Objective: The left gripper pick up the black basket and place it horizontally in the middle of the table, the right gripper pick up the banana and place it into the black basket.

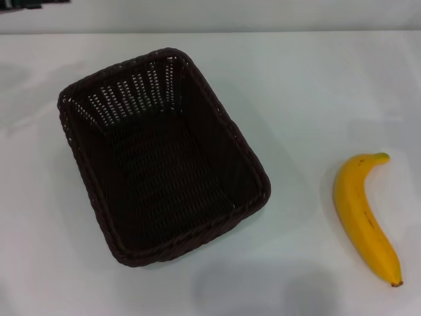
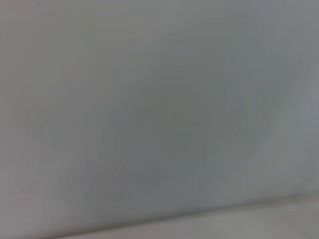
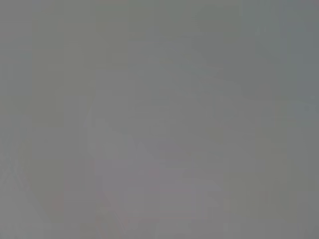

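In the head view the black basket stands on the white table, left of centre, empty, its long side running from far left to near right at a slant. The yellow banana lies on the table to the right of the basket, apart from it, green stem tip at the far end and dark end toward the near edge. Only a bit of the left gripper shows, at the head view's top left corner. Both wrist views show only a plain grey surface.
The table's far edge meets a pale wall at the back. The left gripper is in the air at the far left. Bare tabletop lies between basket and banana.
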`<state>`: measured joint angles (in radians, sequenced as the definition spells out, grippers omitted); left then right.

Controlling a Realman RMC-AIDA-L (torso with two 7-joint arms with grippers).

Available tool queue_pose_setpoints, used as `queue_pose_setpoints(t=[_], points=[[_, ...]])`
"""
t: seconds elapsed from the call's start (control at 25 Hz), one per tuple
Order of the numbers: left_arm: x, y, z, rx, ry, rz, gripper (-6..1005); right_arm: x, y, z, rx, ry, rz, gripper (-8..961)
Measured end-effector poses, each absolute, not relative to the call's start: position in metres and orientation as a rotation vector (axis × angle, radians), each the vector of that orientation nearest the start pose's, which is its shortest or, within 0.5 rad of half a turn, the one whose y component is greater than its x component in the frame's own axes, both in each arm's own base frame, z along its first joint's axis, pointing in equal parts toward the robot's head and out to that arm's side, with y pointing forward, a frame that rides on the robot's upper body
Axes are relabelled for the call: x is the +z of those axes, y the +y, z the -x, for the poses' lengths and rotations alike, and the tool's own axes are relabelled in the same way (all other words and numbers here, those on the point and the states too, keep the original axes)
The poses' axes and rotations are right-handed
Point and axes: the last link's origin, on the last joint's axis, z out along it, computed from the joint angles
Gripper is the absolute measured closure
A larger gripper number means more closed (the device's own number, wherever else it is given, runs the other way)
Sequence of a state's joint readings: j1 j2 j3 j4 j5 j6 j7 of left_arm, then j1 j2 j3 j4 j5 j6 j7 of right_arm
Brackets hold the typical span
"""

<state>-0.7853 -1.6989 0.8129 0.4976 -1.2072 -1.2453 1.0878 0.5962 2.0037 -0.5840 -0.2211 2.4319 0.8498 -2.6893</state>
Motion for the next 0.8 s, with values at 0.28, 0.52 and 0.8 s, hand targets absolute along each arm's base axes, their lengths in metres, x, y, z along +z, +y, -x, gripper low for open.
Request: queue_pose_setpoints(t=[0.28,0.52,0.8], points=[[0.121,0.468,0.218,-0.197,-0.994,2.459,142,0.086,0.411,-0.348,0.647,0.675,1.394,83],[0.085,0.469,0.202,-0.018,-0.781,2.598,147,0.085,0.410,-0.349,0.647,0.682,1.390,83],[0.062,0.459,0.216,0.055,-0.690,2.641,152,0.085,0.409,-0.350,0.648,0.685,1.387,84]])
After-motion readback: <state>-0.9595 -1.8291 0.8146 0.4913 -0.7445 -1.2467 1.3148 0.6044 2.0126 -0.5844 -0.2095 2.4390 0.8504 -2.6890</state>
